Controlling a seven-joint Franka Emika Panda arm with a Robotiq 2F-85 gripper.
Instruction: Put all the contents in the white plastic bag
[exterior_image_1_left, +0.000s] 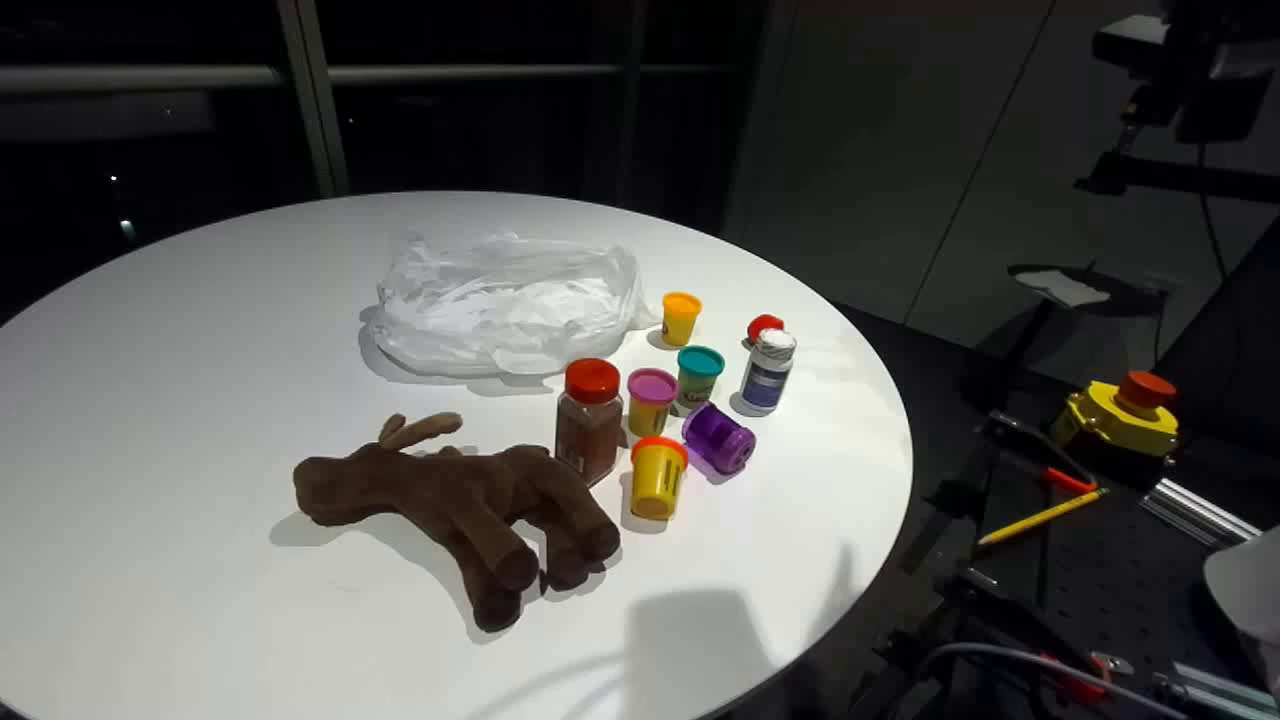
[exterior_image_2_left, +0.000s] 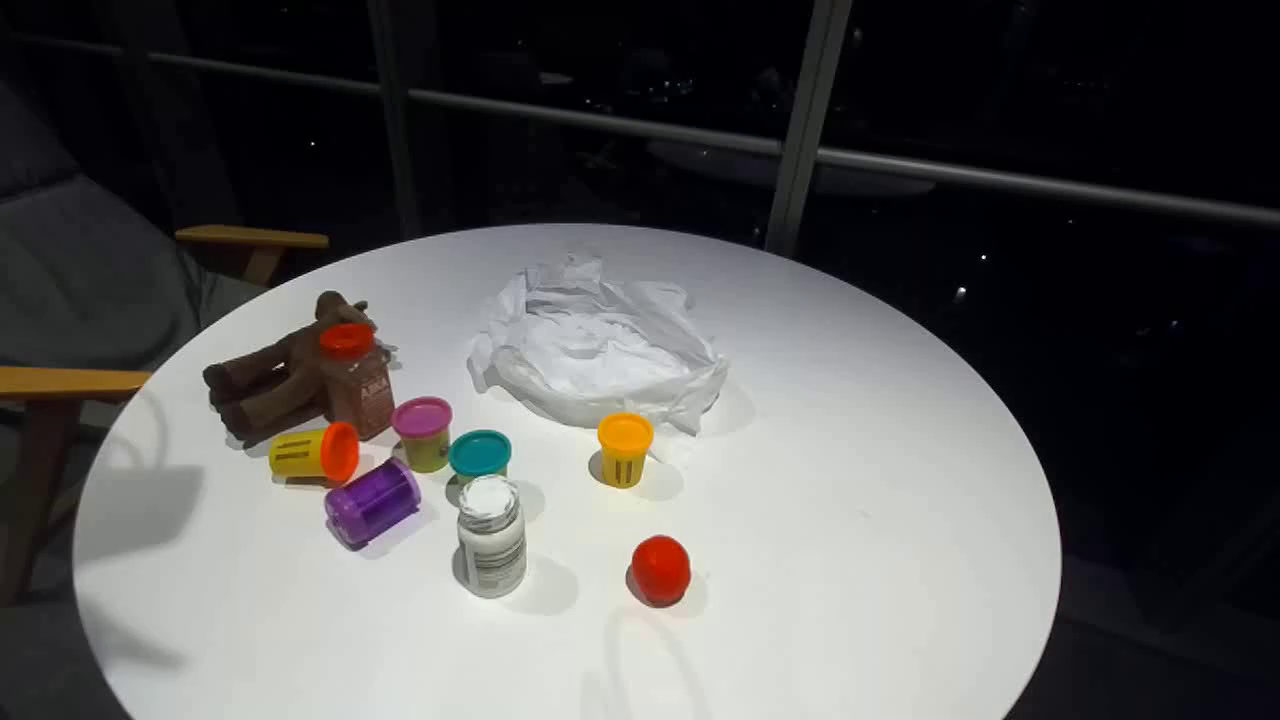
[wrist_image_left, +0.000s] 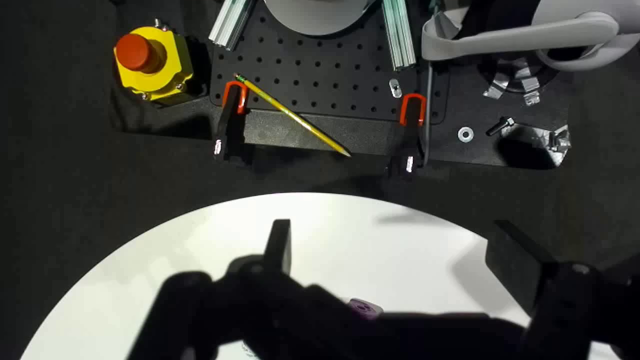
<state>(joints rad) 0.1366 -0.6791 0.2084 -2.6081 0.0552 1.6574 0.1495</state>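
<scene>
Near twelve o'clock on the round white worktop (exterior_image_2_left: 850, 520), in an exterior view: white plastic bag (exterior_image_2_left: 598, 348). Your fingers (wrist_image_left: 280, 247): apart; high above the worktop, around no tub.

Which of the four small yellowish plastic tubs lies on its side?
The red-orange-lidded tub; the pink-lidded tub, teal-lidded tub and orange-lidded tub stand upright.
</scene>
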